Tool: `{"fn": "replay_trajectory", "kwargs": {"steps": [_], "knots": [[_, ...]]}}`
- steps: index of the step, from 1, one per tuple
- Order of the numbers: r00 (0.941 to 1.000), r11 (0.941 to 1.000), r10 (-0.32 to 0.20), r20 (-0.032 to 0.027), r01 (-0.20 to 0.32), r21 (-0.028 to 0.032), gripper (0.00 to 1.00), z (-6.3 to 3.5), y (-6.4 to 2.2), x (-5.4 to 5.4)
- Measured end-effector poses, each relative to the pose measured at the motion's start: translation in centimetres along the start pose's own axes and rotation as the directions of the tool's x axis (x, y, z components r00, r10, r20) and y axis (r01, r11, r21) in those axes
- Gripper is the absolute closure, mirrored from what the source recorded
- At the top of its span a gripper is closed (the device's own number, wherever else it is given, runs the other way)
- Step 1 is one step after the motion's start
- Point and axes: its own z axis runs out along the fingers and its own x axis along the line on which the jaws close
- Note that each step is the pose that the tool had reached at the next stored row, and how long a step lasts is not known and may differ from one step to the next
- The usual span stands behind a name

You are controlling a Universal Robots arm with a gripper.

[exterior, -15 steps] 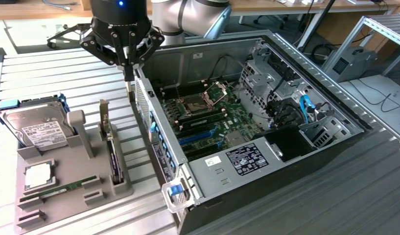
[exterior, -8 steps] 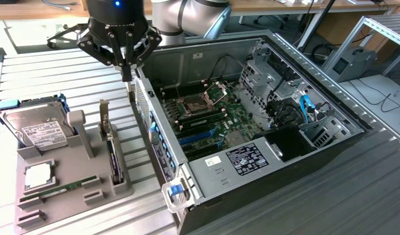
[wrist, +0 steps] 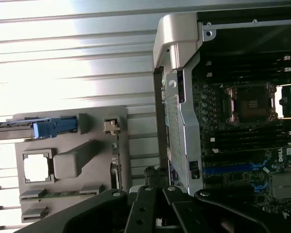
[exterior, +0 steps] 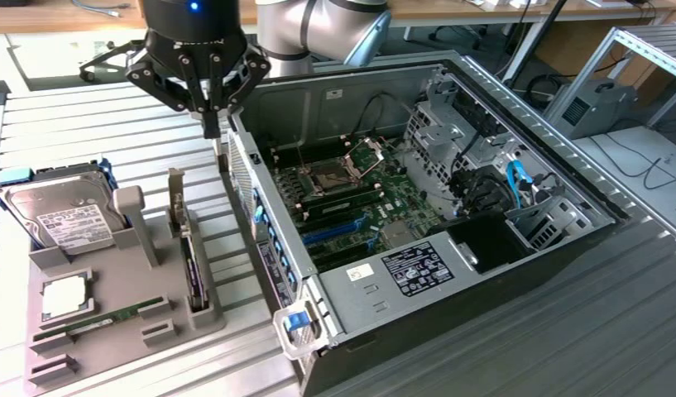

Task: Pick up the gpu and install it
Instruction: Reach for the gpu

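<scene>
Exterior view | gpu: thin black card, silver-ended; standing on edge

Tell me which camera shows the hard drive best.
The exterior view: the hard drive stands in the gray holder with its white label facing the camera. The wrist view shows it edge-on, a thin strip with a blue rail.

gpu black (bracket silver) | tray grey | hard drive silver, white label | memory stick green
</scene>
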Motion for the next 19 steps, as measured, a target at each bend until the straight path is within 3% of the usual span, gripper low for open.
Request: {"fn": "replay_trajectory", "kwargs": {"steps": [19], "knots": [[1.0, 1.0, 0.0, 0.0, 0.0, 0.0, 0.89, -0.02, -0.05, 0.68]]}}
